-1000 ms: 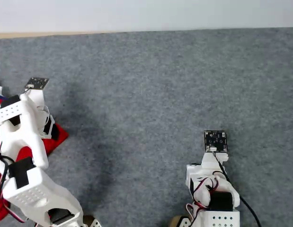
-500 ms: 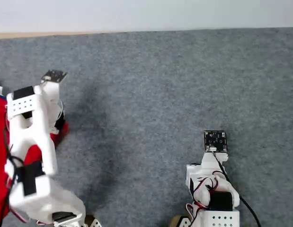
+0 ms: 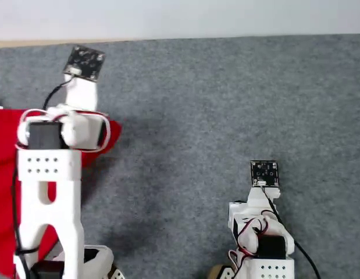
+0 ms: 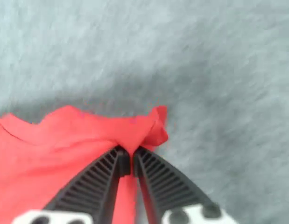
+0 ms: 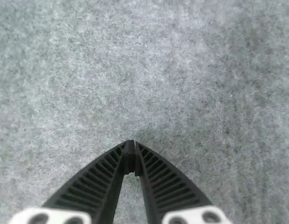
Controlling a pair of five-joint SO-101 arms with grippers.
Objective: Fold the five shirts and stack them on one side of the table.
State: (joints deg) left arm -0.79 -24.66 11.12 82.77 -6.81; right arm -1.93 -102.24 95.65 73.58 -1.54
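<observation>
Left gripper (image 4: 127,161): clamped on the shirt (image 4: 65,144) edge.
Shirt: red, at the mat's (image 5: 181,70) left side.
Right gripper (image 5: 131,158): closed, empty, over the mat.

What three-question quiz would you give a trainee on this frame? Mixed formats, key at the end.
1. True or false: the left hand is shut on the red shirt.
2. What lies under the right hand? A) a blue shirt B) bare grey mat C) a folded stack
3. Fill in: in the high view, the red shirt lies on the ___ hand's side of the mat.

Key: 1 true; 2 B; 3 left.
</observation>
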